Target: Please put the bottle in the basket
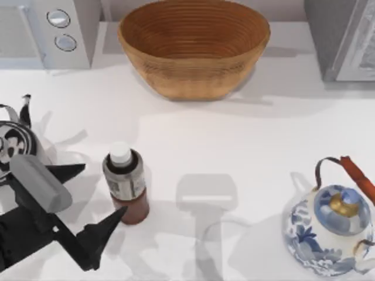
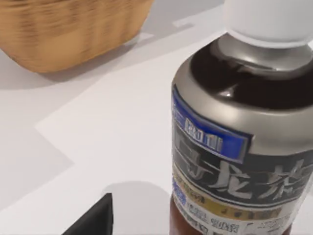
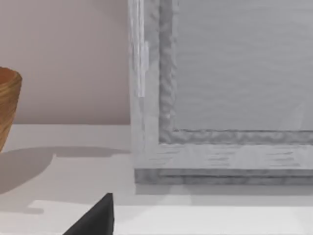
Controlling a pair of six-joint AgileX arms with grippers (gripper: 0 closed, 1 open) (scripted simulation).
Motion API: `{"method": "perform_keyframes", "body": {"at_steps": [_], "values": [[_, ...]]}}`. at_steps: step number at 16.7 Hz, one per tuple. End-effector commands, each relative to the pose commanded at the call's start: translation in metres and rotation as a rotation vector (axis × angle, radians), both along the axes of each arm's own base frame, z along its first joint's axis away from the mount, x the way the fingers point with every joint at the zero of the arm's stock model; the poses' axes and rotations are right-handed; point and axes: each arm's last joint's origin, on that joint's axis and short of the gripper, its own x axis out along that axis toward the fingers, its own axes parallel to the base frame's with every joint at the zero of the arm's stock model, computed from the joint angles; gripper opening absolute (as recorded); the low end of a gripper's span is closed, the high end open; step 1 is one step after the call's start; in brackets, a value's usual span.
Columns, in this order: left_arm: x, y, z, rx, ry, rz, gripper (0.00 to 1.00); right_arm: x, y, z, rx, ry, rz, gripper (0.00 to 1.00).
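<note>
The big round basket sits at the far side of the white table, and nothing is inside it. The little bottle stands up straight with its white cap on, well apart from the basket. The left gripper comes in low from the left, and its two black fingers are spread wide apart. One fingertip points at the bottle's near-left side and the other reaches to just beside its brown bottom. The bottle is right at the open ends of the fingers, not squeezed by them. In the left wrist view the bottle looks huge and very close. A silver-and-black kettle stands behind the left gripper. A blue-and-white teapot stands far off on the right. I cannot tell whether the right gripper's fingers are apart or together; one black fingertip pokes into its wrist view near a grey box.
</note>
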Motion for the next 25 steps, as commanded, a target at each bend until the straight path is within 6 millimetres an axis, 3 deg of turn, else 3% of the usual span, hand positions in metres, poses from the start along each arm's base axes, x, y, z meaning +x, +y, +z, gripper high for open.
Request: {"method": "perform_keyframes", "body": {"at_steps": [5, 11, 15, 20, 25], "values": [[0.003, -0.001, 0.002, -0.001, -0.004, 0.001, 1.0, 0.0, 0.0, 0.0, 0.0, 0.0, 0.0, 1.0], [0.033, -0.024, 0.011, -0.002, -0.001, 0.0, 1.0, 0.0, 0.0, 0.0, 0.0, 0.0, 0.0, 1.0], [0.048, -0.042, 0.002, -0.002, -0.002, -0.001, 1.0, 0.0, 0.0, 0.0, 0.0, 0.0, 0.0, 1.0], [0.048, -0.049, -0.017, 0.0, 0.0, -0.001, 1.0, 0.0, 0.0, 0.0, 0.0, 0.0, 0.0, 1.0], [0.046, -0.048, -0.021, 0.0, 0.0, 0.0, 1.0, 0.0, 0.0, 0.0, 0.0, 0.0, 0.0, 1.0]]}}
